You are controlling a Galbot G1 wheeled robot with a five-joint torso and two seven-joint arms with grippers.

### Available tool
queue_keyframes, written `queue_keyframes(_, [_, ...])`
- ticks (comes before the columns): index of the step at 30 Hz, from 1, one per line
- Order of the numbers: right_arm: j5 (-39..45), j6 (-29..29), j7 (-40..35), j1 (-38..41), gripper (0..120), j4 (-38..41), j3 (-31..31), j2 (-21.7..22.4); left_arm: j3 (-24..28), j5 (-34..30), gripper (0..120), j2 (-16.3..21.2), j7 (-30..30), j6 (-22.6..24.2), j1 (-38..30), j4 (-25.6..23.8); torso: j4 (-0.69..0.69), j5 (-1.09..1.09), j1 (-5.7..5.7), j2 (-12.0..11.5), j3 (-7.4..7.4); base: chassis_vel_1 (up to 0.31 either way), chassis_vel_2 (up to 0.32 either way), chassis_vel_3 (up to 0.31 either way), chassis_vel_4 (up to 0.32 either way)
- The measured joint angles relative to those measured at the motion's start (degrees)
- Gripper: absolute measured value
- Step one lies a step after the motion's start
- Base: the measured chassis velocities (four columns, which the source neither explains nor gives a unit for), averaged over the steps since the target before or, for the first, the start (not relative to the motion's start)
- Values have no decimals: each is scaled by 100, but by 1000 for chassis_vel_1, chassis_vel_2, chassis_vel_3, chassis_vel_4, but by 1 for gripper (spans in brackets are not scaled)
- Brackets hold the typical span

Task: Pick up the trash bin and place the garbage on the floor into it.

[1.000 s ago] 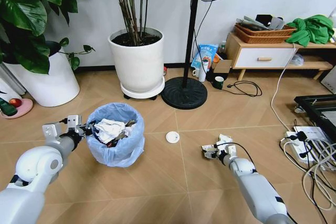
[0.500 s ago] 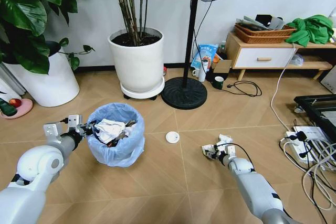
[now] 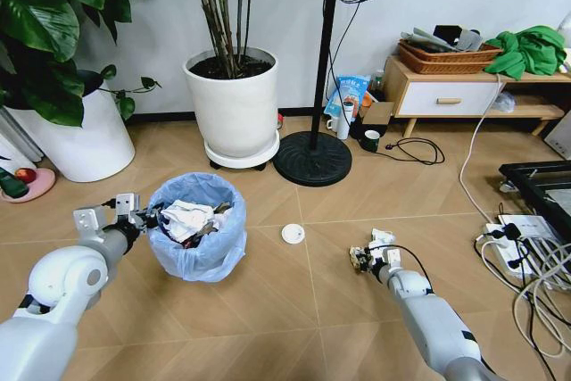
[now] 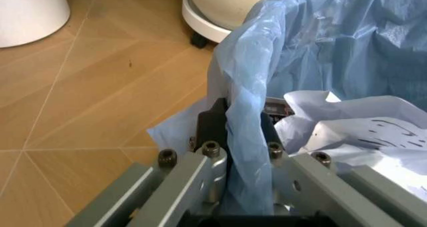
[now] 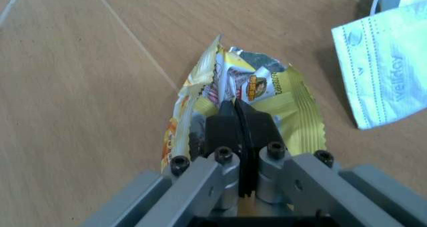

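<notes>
Two pincers clamped — left pincer [image 4: 243, 152] on bin liner [image 4: 320, 42], right pincer [image 5: 239, 127] on yellow wrapper [image 5: 280, 87].

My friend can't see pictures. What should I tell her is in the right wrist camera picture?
The right gripper is pinched shut on a crinkly yellow snack wrapper, just above the wooden floor. A pale paper packet with printed letters lies on the floor beside it.

Bin [image 3: 198, 240] bag light blue. Wrapper [image 5: 247, 99] yellow, silver inside. Disc [image 3: 293, 233] white. Floor [image 3: 268, 327] light brown, chevron planks.
</notes>
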State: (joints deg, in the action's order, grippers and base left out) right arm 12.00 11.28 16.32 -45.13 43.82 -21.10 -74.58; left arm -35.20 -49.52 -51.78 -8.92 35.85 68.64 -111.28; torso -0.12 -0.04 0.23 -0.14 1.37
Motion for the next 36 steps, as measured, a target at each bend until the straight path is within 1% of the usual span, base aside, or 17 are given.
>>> queue_keyframes(4, [30,73,-46,-69,0,158,-52,-1,-15,-3,0,1,2,0,13,-15,0,2,0,0,1,0,0,0,0])
queue_keyframes(8, [185,170,-95,-217,0,605,-163,38,-34,-5,0,-1,7,1,40,-39,0,0,0,0,1,0,0,0,0])
queue_keyframes(16, [268,99,-122,-300,0,1000,-284,126,-38,-22,0,49,5,6,48,-70,-1,0,0,0,1,0,0,0,0])
queue_keyframes(20, [477,62,-114,-228,0,1608,-312,214,16,-22,0,66,-12,12,62,-75,-1,0,1,0,1,0,0,0,0])
queue_keyframes(22, [530,76,-109,-187,0,1763,-296,232,39,-21,0,70,-15,13,59,-75,-1,-2,0,0,0,0,0,0,0])
queue_keyframes(24, [732,131,-52,-53,0,2241,-203,280,130,-18,0,87,-28,15,34,-75,-1,-2,1,0,0,0,0,0,0])
queue_keyframes(25, [732,131,-52,-53,0,2241,-203,280,130,-18,0,87,-28,15,34,-75,-1,-2,1,0,0,0,0,0,0])
queue_keyframes(28, [1247,386,-3,183,0,3159,96,370,339,-14,0,150,-56,20,-95,-33,1,-2,0,0,0,0,0,0,0])
queue_keyframes(30, [1339,436,-1,218,0,3311,165,388,377,-17,0,156,-65,22,-125,-24,0,-3,0,0,0,0,0,0,0])
queue_keyframes(32, [1743,675,-2,381,0,3921,503,447,544,-52,0,164,-131,31,-300,39,0,-1,1,0,0,0,0,0,0])
queue_keyframes(33, [1743,675,-2,381,0,3921,503,447,544,-52,0,164,-131,31,-300,39,0,-1,1,0,0,0,0,0,0])
queue_keyframes(36, [2138,960,-4,610,0,4516,885,441,716,-66,0,143,-153,36,-485,132,-1,-4,0,0,0,0,0,0,0])
